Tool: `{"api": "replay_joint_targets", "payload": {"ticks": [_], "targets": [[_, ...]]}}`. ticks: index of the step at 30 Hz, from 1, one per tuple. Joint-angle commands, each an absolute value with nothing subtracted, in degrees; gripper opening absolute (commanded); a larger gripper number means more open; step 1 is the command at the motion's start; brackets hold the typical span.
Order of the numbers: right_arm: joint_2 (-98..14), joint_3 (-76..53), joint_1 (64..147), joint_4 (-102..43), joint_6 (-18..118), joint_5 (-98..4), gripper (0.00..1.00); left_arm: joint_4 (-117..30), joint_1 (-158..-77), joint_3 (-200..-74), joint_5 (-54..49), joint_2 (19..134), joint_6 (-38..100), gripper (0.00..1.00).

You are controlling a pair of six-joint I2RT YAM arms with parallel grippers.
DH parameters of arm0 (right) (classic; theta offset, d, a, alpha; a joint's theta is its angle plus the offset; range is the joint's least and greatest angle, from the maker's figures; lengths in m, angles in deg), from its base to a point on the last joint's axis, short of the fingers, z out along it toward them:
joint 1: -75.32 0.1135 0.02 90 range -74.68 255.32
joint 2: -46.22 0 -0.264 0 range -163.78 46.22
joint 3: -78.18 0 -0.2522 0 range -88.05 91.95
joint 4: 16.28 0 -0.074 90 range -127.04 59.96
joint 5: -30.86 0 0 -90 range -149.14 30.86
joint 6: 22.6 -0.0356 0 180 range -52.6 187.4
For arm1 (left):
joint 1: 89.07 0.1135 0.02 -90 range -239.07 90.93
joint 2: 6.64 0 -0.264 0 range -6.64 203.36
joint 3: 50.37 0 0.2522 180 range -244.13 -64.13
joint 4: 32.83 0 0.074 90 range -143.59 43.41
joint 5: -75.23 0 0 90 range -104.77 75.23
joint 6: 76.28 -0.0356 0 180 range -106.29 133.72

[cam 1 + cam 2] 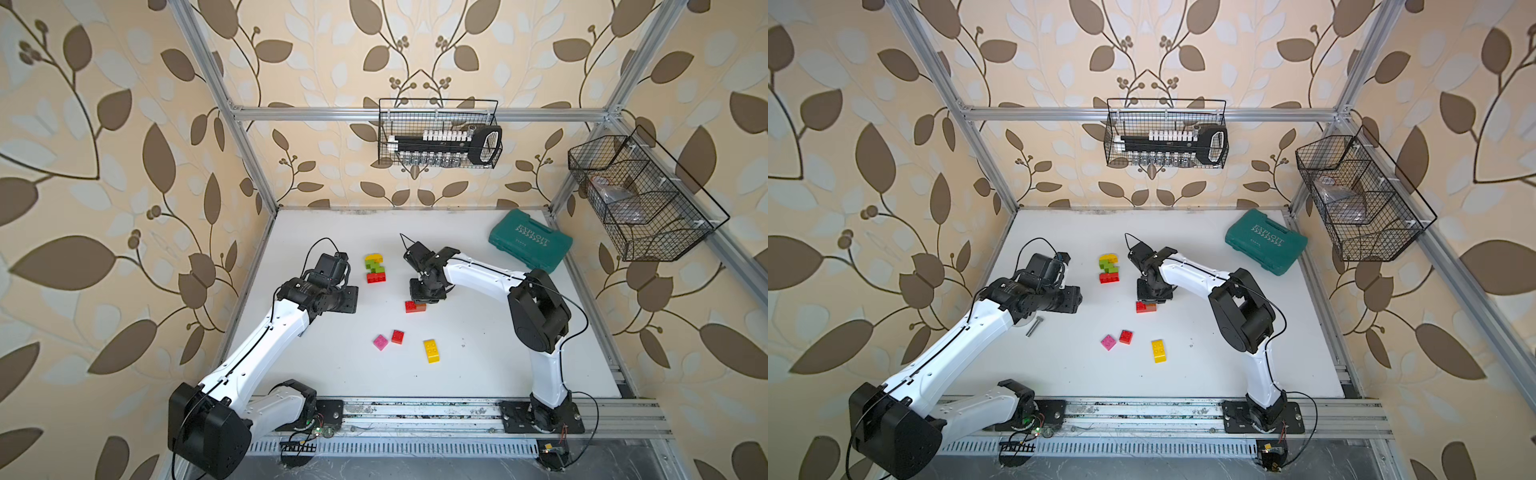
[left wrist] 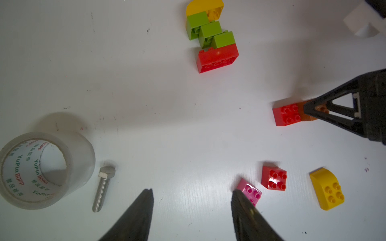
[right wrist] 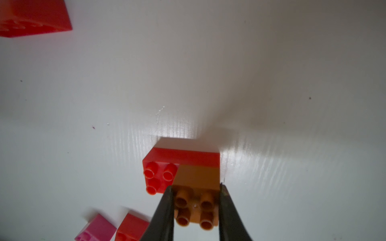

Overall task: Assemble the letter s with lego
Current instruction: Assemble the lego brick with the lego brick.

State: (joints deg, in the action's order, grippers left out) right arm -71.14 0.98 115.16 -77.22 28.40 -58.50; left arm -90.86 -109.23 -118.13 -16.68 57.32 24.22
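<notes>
At mid-desk, right tool [image 3: 196, 186] clenched on brown brick [image 3: 197, 177] seated atop red brick [image 3: 181, 157]; left tool [image 2: 192, 192] released (nothing between its jaws). Risk: a lift may split a half-pressed pair, dropping red

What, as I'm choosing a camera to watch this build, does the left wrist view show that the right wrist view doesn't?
Left wrist only: tape roll, bolt, yellow curved brick, green bricks, the open left gripper. Right wrist only: all four studs of the brown brick clamped in the right gripper. Both: that grip, the red oblong brick beneath, pink brick, small red brick.
</notes>
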Motion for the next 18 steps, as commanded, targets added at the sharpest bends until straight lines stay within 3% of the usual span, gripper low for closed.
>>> {"api": "replay_joint_targets", "payload": {"ticks": [1, 11, 18], "targets": [[-76.1, -0.2, 113.8, -79.9, 27.3, -61.4, 0.00, -89.9, -108.8, -117.7, -16.4, 56.3, 24.2, 0.65], [-78.6, 10.1, 110.2, -84.7, 26.3, -61.6, 0.18, -90.0, -108.8, -117.4, -17.4, 55.5, 24.4, 0.69], [-77.8, 10.5, 110.1, -84.6, 26.7, -60.2, 0.44, -90.1, -108.8, -117.3, -17.8, 55.3, 24.5, 0.73]]}}
